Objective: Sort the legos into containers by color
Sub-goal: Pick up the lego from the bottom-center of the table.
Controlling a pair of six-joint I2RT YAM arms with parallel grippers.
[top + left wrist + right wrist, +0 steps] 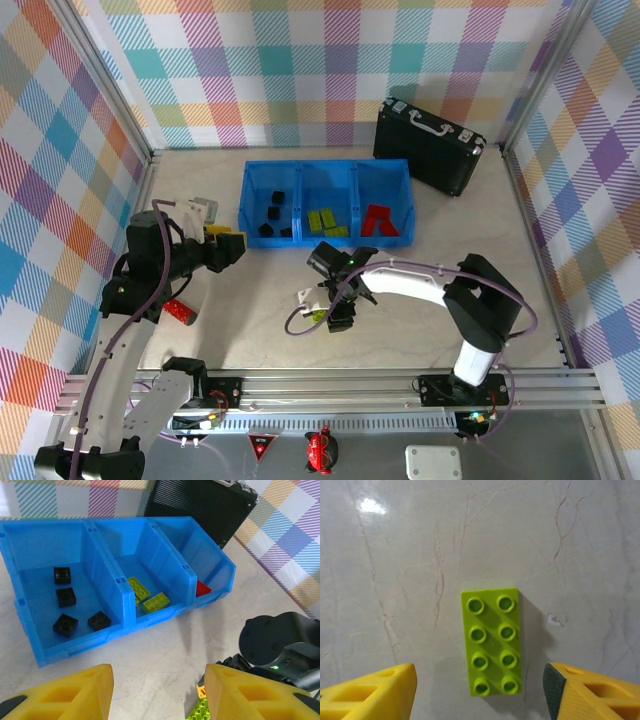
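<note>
The blue tray point(300, 166) holds several black legos point(65, 624) in its left container, lime ones point(155, 601) in the middle and red ones point(378, 220) in the right. A lime-green lego point(492, 642) lies flat on the table, studs up. My right gripper point(480, 695) hovers open straddling it, with a gap on both sides and neither finger touching. From above, that right gripper point(335, 310) is in front of the tray. My left gripper point(157, 695) is open and empty, left of the tray point(125, 625). A red can point(180, 312) lies by the left arm.
A black hard case point(430, 145) with a metal handle stands behind the tray's right end. Checked walls enclose the table on three sides. In the left wrist view the right arm's dark wrist point(280, 645) sits close at the right.
</note>
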